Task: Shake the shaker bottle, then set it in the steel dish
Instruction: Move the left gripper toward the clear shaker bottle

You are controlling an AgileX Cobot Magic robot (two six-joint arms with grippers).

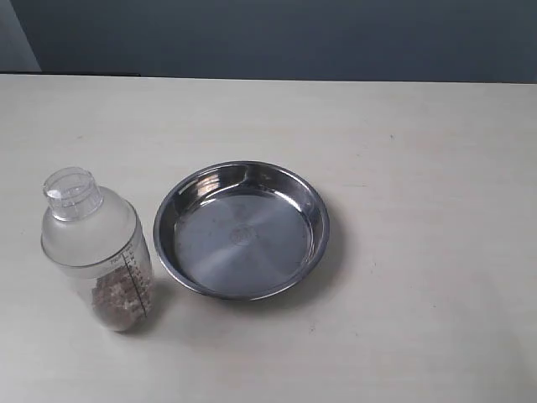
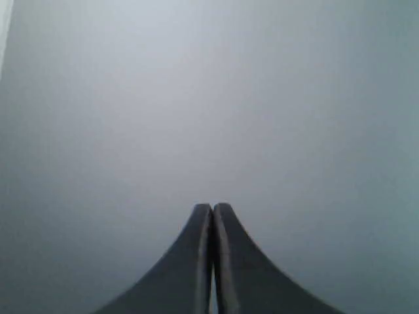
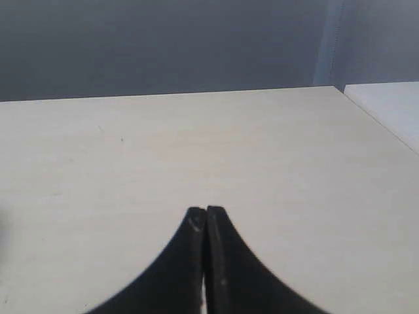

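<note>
The shaker bottle (image 1: 96, 249) stands upright on the pale table at the left of the exterior view, clear with a frosted dome, a small round cap and brownish grains at its bottom. Just to its right lies the steel dish (image 1: 311, 198), round, shiny and with nothing in it. Neither arm shows in the exterior view. My left gripper (image 2: 213, 207) is shut with nothing between its fingers and faces only a blank grey surface. My right gripper (image 3: 205, 209) is also shut on nothing, above bare tabletop, with neither bottle nor dish in its view.
The table (image 1: 419, 168) runs wide to the right of the dish. Its far edge meets a dark grey wall (image 1: 277, 34). In the right wrist view a table corner (image 3: 337, 88) and a white surface (image 3: 393, 108) beside it show.
</note>
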